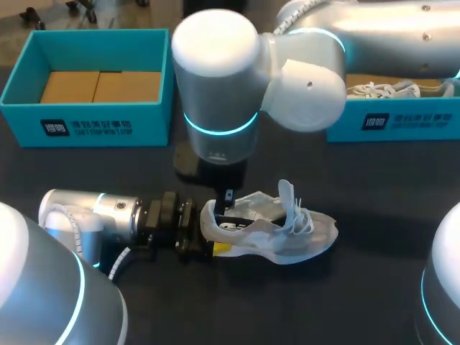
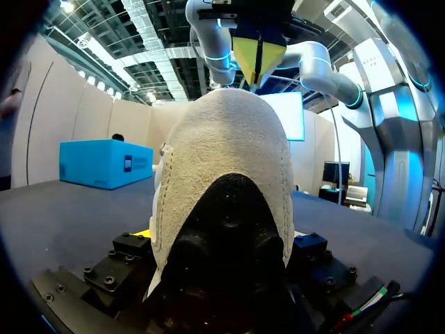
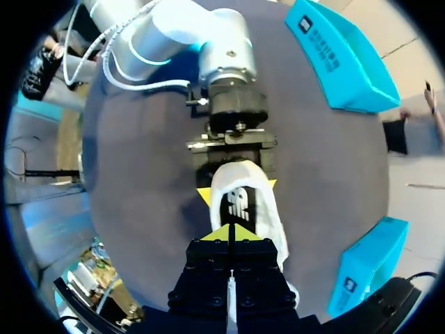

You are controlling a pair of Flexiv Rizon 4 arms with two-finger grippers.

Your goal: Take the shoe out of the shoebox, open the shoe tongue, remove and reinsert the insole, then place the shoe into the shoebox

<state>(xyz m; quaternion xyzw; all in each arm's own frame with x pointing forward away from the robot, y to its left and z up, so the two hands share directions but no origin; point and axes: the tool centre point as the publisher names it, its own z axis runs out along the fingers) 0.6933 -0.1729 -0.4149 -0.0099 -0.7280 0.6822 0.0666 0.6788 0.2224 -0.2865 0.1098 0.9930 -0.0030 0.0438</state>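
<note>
Between fingers of left tool (image 1: 210, 243): heel of grey shoe (image 1: 287, 233), clamped from both sides, yellow tips against heel flanks. Shoe upright on dark desk (image 1: 374, 201), toe pointing away from left tool. Tongue (image 1: 287, 192) standing up, laces (image 1: 305, 219) loose. Right tool (image 3: 230, 233) directly above heel opening, pointing down, yellow tips pressed together. Insole (image 3: 238, 203) just ahead of them inside shoe; cannot tell whether tips pinch it. Blue shoebox (image 1: 86, 126) well apart from left tool. Second shoebox (image 1: 402, 122) behind right tool's arm, other shoe (image 1: 381, 90) inside.
</note>
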